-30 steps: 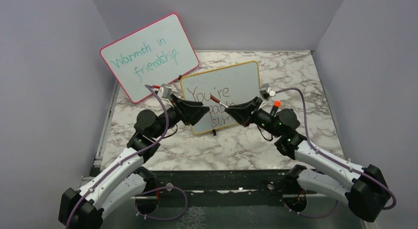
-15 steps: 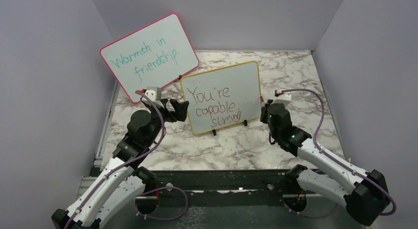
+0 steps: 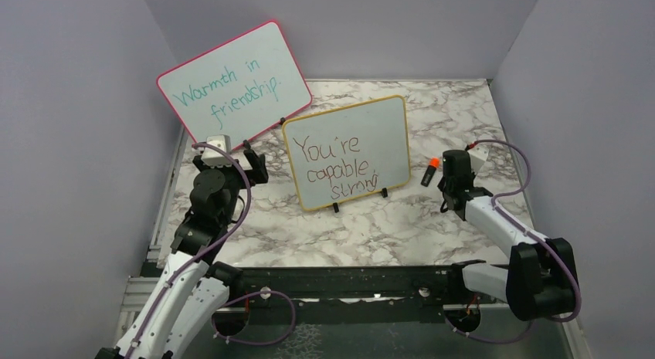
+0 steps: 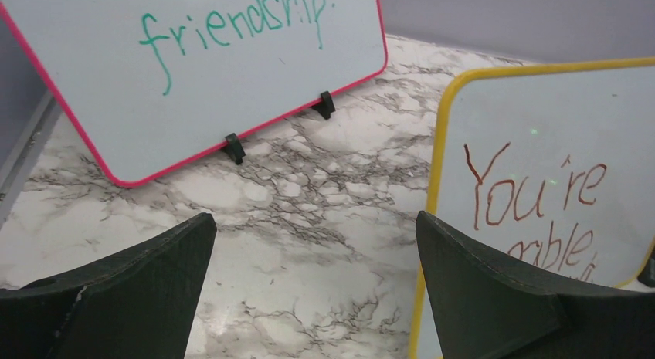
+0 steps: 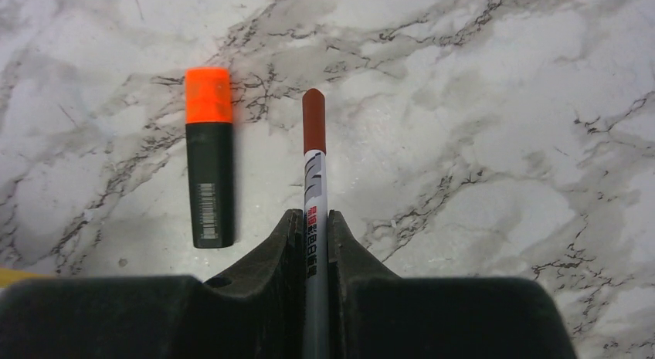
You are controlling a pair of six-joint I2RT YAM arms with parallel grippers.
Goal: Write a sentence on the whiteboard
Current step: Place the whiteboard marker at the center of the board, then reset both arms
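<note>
Since the whiteboard [image 3: 384, 135] is propped upright on small feet [image 3: 335, 208] on the counter [image 3: 371, 228], the sentence [image 3: 332, 164] is presented toward the near edge. Right of the whiteboard, a red-brown marker [image 5: 313, 143] is pinched by the right hand [image 5: 315, 220] beside an orange-capped highlighter [image 5: 208, 158]. Left of it, the left hand [image 4: 313, 228] is held spread, empty. The marbled counter is enclosed by grey walls [image 3: 77, 104].

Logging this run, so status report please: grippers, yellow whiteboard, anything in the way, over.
Left gripper open, empty. Right gripper shut on marker. Whiteboard standing, sentence reads You're capable strong. Highlighter lies beside marker, clear of board.
</note>
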